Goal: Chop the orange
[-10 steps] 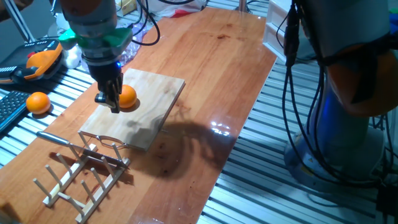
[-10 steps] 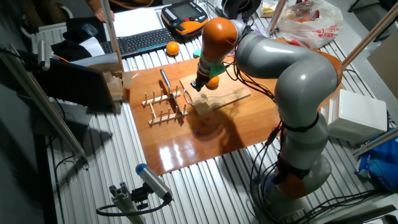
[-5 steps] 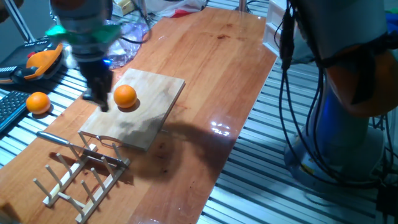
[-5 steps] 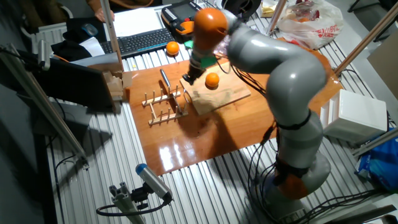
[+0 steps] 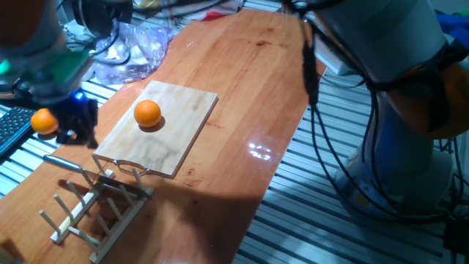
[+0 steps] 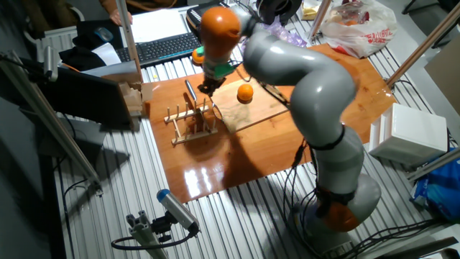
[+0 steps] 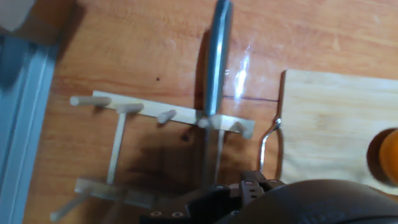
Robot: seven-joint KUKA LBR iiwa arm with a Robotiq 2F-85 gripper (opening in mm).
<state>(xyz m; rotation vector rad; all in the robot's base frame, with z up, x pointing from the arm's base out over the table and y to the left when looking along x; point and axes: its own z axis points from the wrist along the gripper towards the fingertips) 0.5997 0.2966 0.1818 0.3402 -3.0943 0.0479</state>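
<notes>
The orange point(image 5: 147, 114) lies whole on the wooden cutting board point(image 5: 176, 139); it also shows in the other fixed view point(image 6: 245, 93) and at the right edge of the hand view point(image 7: 385, 155). My gripper point(image 5: 77, 138) hangs left of the board, apart from the orange, above the table near the knife; its fingers look open and empty. In the other fixed view the gripper point(image 6: 203, 88) is over the knife point(image 6: 190, 92). The hand view looks down on the knife's metal handle point(image 7: 214, 56), which rests across the wooden rack point(image 7: 161, 115).
A second whole orange point(image 5: 42, 121) lies off the table on the slatted bench, by an orange-and-black handheld device point(image 6: 215, 18). The wooden peg rack point(image 5: 95, 205) stands in front of the board. A plastic bag point(image 5: 139, 51) lies behind it.
My gripper has moved away from the orange, off the board to the left, to above the knife and rack. The orange stays on the board.
</notes>
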